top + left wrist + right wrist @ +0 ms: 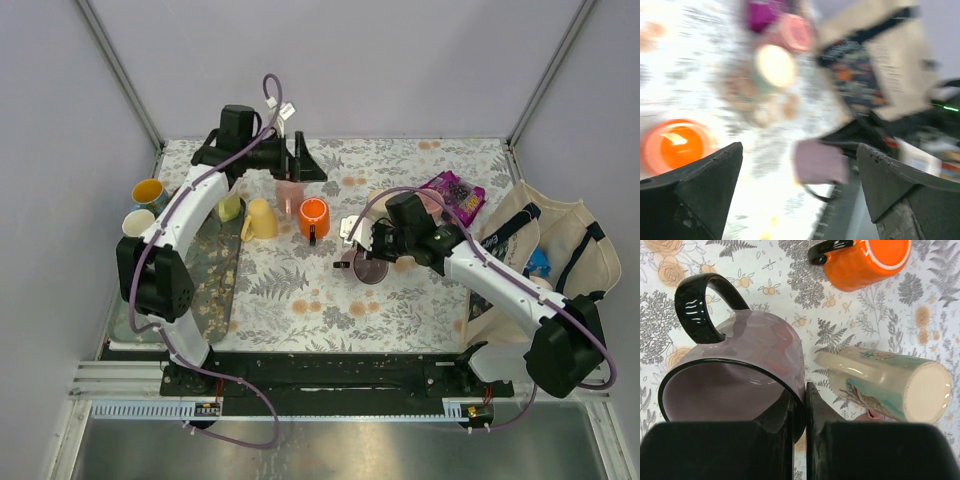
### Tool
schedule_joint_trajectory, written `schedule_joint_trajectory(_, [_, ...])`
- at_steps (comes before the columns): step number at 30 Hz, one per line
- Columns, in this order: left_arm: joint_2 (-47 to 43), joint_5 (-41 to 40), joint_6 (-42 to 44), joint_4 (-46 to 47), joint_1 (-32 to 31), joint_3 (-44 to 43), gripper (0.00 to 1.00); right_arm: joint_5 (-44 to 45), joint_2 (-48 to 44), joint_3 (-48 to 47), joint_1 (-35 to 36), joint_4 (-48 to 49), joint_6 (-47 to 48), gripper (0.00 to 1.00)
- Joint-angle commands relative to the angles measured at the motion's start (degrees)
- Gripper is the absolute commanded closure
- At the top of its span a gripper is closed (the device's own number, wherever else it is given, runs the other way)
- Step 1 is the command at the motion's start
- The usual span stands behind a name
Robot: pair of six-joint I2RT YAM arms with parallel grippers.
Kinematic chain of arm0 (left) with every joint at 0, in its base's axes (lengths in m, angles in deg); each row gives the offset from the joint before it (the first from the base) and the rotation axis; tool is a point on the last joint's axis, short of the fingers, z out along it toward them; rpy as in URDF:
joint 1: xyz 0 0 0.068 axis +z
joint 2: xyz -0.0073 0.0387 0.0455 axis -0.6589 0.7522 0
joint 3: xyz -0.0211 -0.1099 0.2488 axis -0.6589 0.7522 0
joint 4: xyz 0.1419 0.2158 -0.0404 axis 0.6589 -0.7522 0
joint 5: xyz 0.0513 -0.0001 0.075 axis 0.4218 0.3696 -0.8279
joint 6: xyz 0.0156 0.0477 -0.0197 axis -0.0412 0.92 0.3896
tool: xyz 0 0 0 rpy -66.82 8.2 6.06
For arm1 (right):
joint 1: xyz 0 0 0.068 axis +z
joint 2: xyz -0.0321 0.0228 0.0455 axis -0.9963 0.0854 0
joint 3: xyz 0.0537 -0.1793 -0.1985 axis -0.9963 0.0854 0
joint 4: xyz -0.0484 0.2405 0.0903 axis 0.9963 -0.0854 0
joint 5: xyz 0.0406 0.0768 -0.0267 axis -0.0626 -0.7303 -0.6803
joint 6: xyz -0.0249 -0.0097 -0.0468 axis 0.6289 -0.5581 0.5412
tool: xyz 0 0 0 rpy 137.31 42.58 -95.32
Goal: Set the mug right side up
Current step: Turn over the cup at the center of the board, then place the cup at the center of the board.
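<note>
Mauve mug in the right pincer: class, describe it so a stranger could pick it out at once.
On the floral-patterned table, find the right arm's pincer near the middle. It pinches the rim of a mauve ceramic mug with a black handle. Neither the orange mug nor the cream mug beside it is mauve or held.

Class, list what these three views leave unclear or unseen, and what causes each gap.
Left wrist: motion blur smears the pink object beyond the left claw; shape unreadable.
Right wrist: the right claw hides the near rim of the purple mug; the top edge crops the orange mug.
Top external: that mug sits partly under the claw.
</note>
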Motion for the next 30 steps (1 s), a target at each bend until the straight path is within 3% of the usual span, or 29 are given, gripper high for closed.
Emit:
schedule_joint_trajectory(1, [-4.6, -45.7, 31.4, -26.2, -3.2, -6.0, 0.01, -3.4, 1.6, -6.3, -0.5, -4.6, 0.2, 0.97])
schedule_joint_trajectory(7, [-9.3, -52.1, 25.7, -23.0, 2.1, -4.3, 0.01, -6.7, 8.0, -11.3, -0.4, -14.4, 6.7, 0.97])
schedule_joint_trajectory(9, [-12.8, -53.9, 19.8, -21.1, 4.8, -2.9, 0.01, -7.2, 10.5, -13.2, -0.5, -17.2, 8.9, 0.97])
schedule_joint_trajectory(13, [-26.0, -56.9, 16.4, -6.5, 6.3, 10.7, 0.01, -7.0, 15.1, -18.4, 0.4, -20.7, 12.6, 0.97])
schedule_joint_trajectory(16, [-31.3, -54.8, 17.5, -1.2, 6.0, 17.6, 0.01, -6.0, 17.7, -20.5, 1.1, -21.0, 15.1, 0.97])
schedule_joint_trajectory(25, [-38.4, -48.7, 12.4, -1.2, 7.0, 25.4, 0.01, -3.0, 26.9, -28.2, 3.3, -27.0, 17.8, 0.94])
schedule_joint_trajectory(30, [-38.1, -44.0, 6.5, -1.0, 13.0, 26.9, 0.01, -1.5, 30.2, -30.8, 4.2, -28.4, 15.8, 0.93])
